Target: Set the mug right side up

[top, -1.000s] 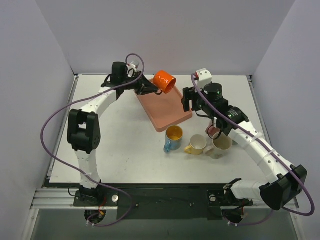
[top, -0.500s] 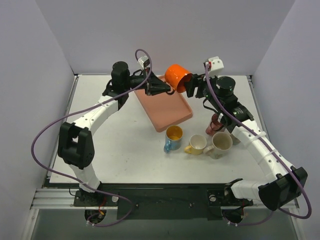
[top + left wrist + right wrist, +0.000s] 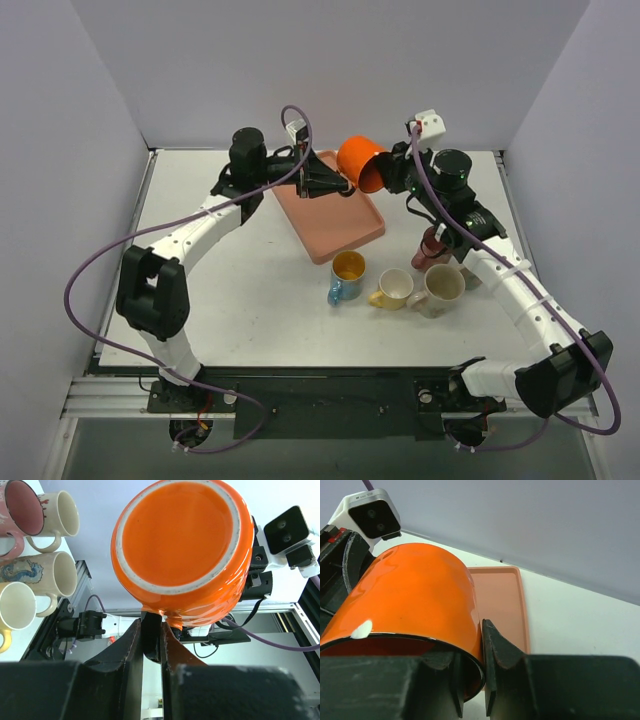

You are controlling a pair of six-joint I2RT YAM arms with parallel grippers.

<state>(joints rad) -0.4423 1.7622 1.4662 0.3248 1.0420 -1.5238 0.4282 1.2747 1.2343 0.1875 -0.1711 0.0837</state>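
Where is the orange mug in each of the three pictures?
Top external: orange mug upper centre, by salmon tray's far corner.
Left wrist: orange mug upper middle, base toward camera.
Right wrist: orange mug left, tray behind.
Landmark: the tray; not in left wrist.

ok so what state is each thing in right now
orange mug: held in the air, tipped sideways
left gripper: shut on orange mug
right gripper: straddling mug rim, grip unclear
tray: empty
blue mug: upright
yellow mug: upright
cream mug: upright
pink mug: upright, partly hidden
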